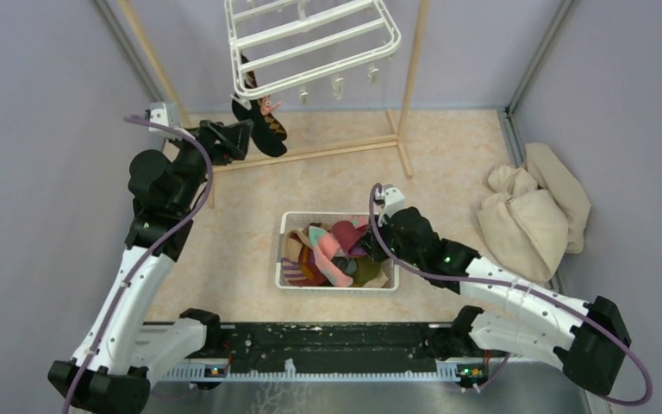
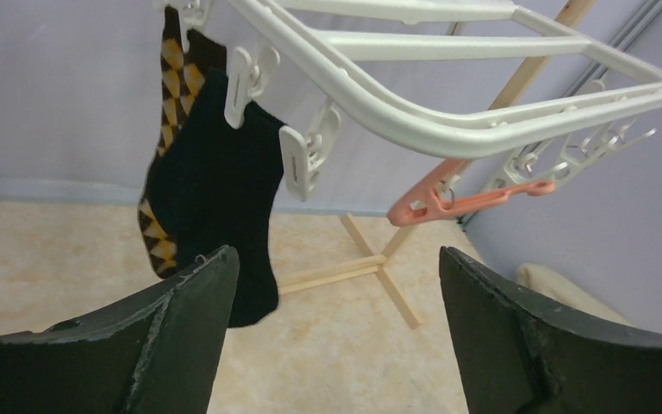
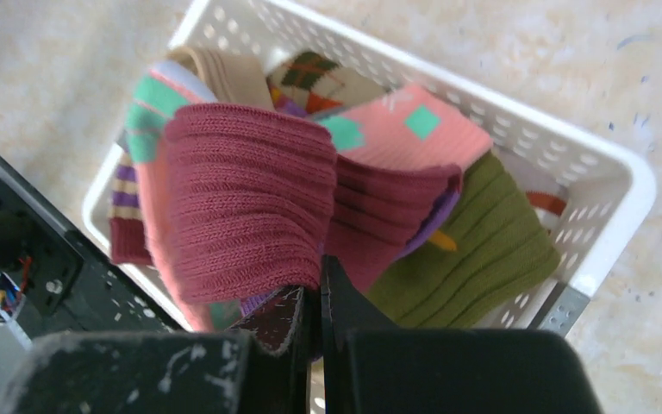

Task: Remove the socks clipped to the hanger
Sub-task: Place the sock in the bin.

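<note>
From above, the hanger point(image 1: 310, 43) hangs far centre with two socks point(image 1: 263, 125) clipped at its left corner and the left gripper point(image 1: 243, 136) just beside them. In the left wrist view its jaws stand released below the black sock point(image 2: 224, 198); it would do best to close high, near the clip point(image 2: 246, 79), then pull straight down. The right wrist view shows the right gripper point(image 3: 319, 289) grasping a maroon sock point(image 3: 250, 198) over the basket point(image 3: 625, 177), where it should let go low.

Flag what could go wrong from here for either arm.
1. The open left hand faces the black sock, which overlaps the argyle sock. Closing may pinch both, and a tug could swing the hanger rather than release the clip.
2. The right hand is shut on the maroon sock over the basket. Lifting away without opening would drag it out.
</note>
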